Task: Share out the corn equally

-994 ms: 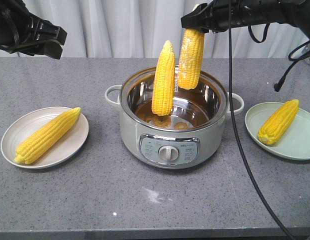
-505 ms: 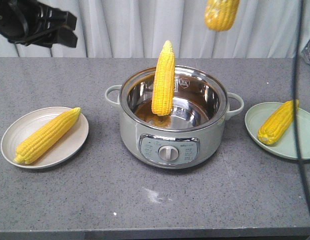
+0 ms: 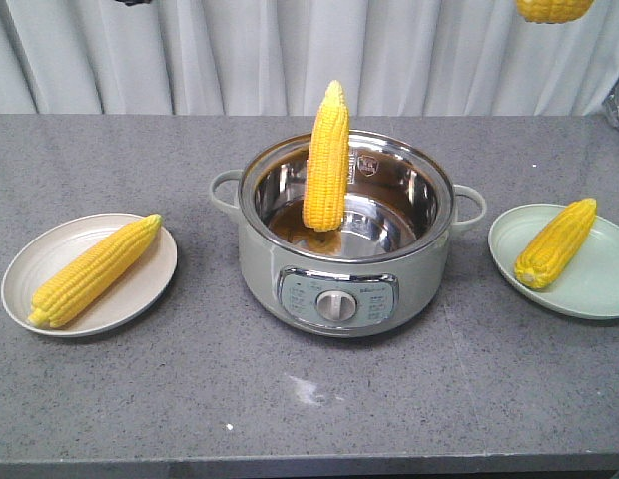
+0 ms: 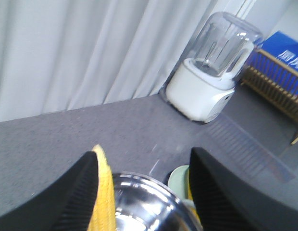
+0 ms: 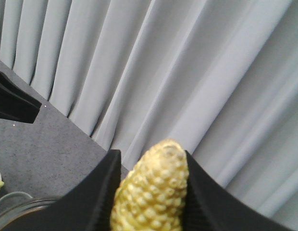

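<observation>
Corn cob (image 3: 554,8) hangs high up, squeezed at its pointy end between the right fingers (image 5: 103,192).
If it slips, it can fall hard on the worktop (image 3: 290,399) or miss the green plate (image 3: 599,284), where one cob (image 3: 556,242) lies; another cob (image 3: 326,160) stands in the pot (image 3: 339,269), and the left fingers (image 4: 77,192) are apart, empty.

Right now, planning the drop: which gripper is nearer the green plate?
Right. The right gripper, holding a corn cob, hangs high on the side of the green plate; the left gripper is high across the electric pot.
</observation>
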Robot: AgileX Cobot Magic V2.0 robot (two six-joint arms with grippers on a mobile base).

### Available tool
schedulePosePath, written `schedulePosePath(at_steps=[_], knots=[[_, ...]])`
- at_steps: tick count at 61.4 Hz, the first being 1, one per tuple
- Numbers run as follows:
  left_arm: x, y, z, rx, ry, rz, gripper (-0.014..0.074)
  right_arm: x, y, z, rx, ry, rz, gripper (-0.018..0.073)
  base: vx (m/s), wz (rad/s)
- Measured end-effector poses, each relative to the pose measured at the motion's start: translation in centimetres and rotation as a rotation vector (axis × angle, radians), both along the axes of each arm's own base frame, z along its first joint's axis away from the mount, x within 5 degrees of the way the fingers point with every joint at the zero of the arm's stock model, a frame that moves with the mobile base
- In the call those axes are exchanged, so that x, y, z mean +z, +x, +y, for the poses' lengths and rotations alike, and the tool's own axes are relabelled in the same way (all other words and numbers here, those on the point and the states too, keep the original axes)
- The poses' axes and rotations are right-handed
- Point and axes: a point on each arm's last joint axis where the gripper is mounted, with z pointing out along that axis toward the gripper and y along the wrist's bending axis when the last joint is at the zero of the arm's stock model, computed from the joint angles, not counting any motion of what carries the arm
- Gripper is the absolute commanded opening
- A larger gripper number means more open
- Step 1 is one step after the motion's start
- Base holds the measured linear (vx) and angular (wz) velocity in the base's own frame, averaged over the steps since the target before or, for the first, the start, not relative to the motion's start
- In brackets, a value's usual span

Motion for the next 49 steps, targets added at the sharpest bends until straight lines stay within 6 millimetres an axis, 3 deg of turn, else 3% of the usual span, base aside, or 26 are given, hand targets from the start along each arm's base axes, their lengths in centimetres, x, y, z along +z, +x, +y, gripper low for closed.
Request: schedulePosePath(at_steps=[9,16,27,36,49], knots=[[-2.1,2.2,-0.8,-0.026,-0.063,0.038,0.0615,-0.1,0.1,-0.2,-0.020,0.001,0.016,-0.0005,0.00,0.00],[-3.5,3.8,-1.2,-0.021,-0.099,0.030,0.0671,-0.1,0.1,-0.2,-0.023,0.008,0.021,-0.0005,0.00,0.00],[-4.5,6.2,-2.1,-0.010,-0.104,-0.041,0.0665,-0.1,0.1,-0.2,-0.023,0.007,0.023,-0.0005,0.00,0.00],[-4.7,7.9,-4.2,-0.042,-0.090,-0.097,0.0660,-0.4,0.0,-0.2,-0.017,-0.004,0.043,-0.0005,0.00,0.00],[-8.3,11.1,-6.1,-0.051,-0.055,-0.052,0.0660,-0.6,0.1,-0.4,-0.037,-0.034,0.052,-0.0004,0.00,0.00]])
